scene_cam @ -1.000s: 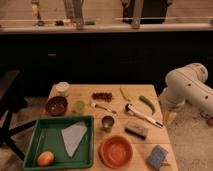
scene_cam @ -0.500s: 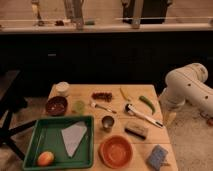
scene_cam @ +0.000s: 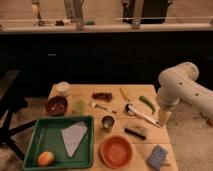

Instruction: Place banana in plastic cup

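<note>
The banana [scene_cam: 124,93], small and yellow, lies at the back of the wooden table [scene_cam: 90,120], right of centre. The plastic cup [scene_cam: 79,106], pale yellow-green, stands upright on the left half of the table, next to a brown bowl [scene_cam: 56,105]. My gripper [scene_cam: 164,119] hangs from the white arm [scene_cam: 177,85] at the table's right edge. It is to the right of the banana and nearer the camera, far from the cup. It holds nothing that I can see.
A curved green vegetable [scene_cam: 146,103] and a white-handled tool [scene_cam: 142,115] lie between gripper and banana. Also on the table are a metal cup [scene_cam: 107,122], a white round container [scene_cam: 62,88], an orange bowl [scene_cam: 115,150], a blue sponge [scene_cam: 157,156] and a green tray [scene_cam: 42,135].
</note>
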You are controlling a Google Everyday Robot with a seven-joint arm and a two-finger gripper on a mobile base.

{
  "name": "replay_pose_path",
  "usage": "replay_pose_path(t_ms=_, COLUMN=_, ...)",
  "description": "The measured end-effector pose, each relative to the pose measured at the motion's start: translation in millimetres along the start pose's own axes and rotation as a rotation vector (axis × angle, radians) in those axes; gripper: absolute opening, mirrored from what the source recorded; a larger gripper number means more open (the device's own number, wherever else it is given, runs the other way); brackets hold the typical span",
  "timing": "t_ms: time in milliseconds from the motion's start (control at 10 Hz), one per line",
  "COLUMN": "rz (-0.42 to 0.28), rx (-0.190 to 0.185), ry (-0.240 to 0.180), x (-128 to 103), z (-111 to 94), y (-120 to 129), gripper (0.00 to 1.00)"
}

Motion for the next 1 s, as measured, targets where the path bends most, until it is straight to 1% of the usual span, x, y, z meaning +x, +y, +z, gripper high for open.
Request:
replay_pose_path(t_ms=200, rz=0.032, rx=-0.021, ry=0.001, x=-17.9, z=7.3, y=-7.9, gripper=0.80)
replay_pose_path(t_ms=300, rz=0.046, rx=-0.024, ry=-0.005, x=-26.3, z=9.2, y=-12.5, gripper=0.80)
replay_pose_path(t_ms=400, rz=0.097, rx=-0.020, ry=-0.026, x=-39.7, z=13.6, y=-22.9, gripper=0.80)
replay_pose_path(t_ms=600, rz=0.270, rx=0.003, ry=-0.078, x=-45.1, z=22.5, y=-36.6, gripper=0.80)
replay_pose_path(t_ms=800, rz=0.480, rx=0.045, ry=-0.139, x=-48.9, z=36.1, y=-51.2, gripper=0.80)
replay_pose_path(t_ms=1000, rz=0.571, rx=0.062, ry=-0.173, x=-53.5, z=42.1, y=-59.6, gripper=0.80)
